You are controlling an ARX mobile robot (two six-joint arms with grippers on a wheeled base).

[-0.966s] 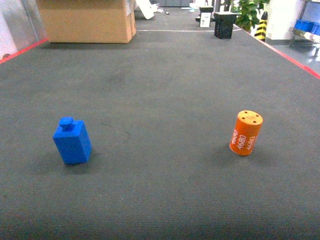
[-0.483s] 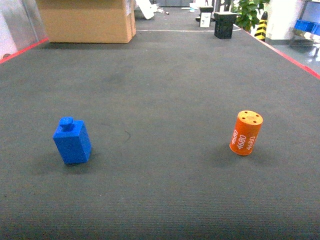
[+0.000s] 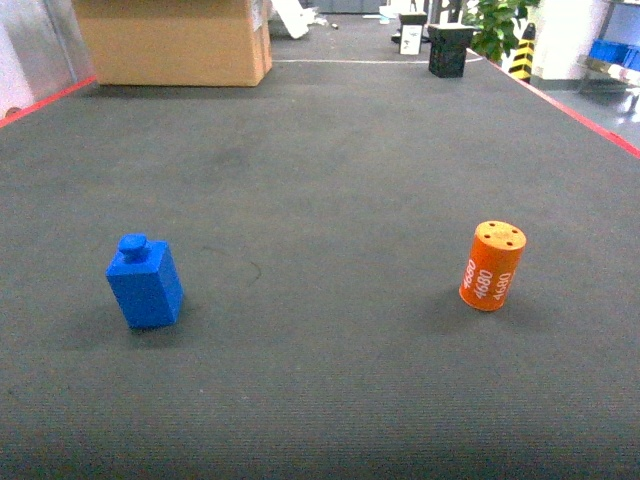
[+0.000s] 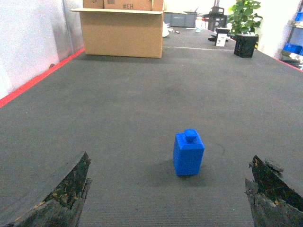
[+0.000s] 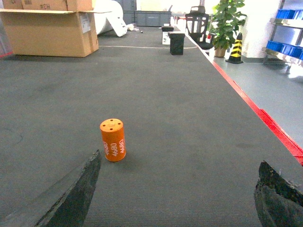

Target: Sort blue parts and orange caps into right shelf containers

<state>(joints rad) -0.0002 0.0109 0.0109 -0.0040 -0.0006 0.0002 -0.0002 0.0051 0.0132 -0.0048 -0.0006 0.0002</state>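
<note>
Surface: a wide dark grey mat (image 3: 330, 180) edged in red, seen from the robot's head camera looking forward and down.
Blue part: one blocky blue part (image 3: 145, 283) stands upright on the mat, a small round knob on top, well to the left of the orange cap.
Orange cap: one orange cap (image 3: 492, 265) stands upright with small holes in its flat top and white "4680" lettering on its side.
Left gripper: the left gripper (image 4: 165, 198) has its two dark fingers spread wide and holds nothing; the blue part (image 4: 188, 152) sits ahead, between the fingers and apart from both.
Right gripper: the right gripper (image 5: 175, 198) is likewise spread wide and unloaded; the orange cap (image 5: 113, 140) lies ahead, nearer its left finger, untouched.
Containers: blue crates (image 5: 284, 47) show on a shelf far to the right of the orange cap, beyond the mat.
Background: a cardboard box (image 3: 175, 40) far behind the blue part; a potted plant (image 5: 226, 23) far behind the orange cap.
Progress: nothing appears sorted yet. Both pieces remain to be grasped, carried and dropped.
</note>
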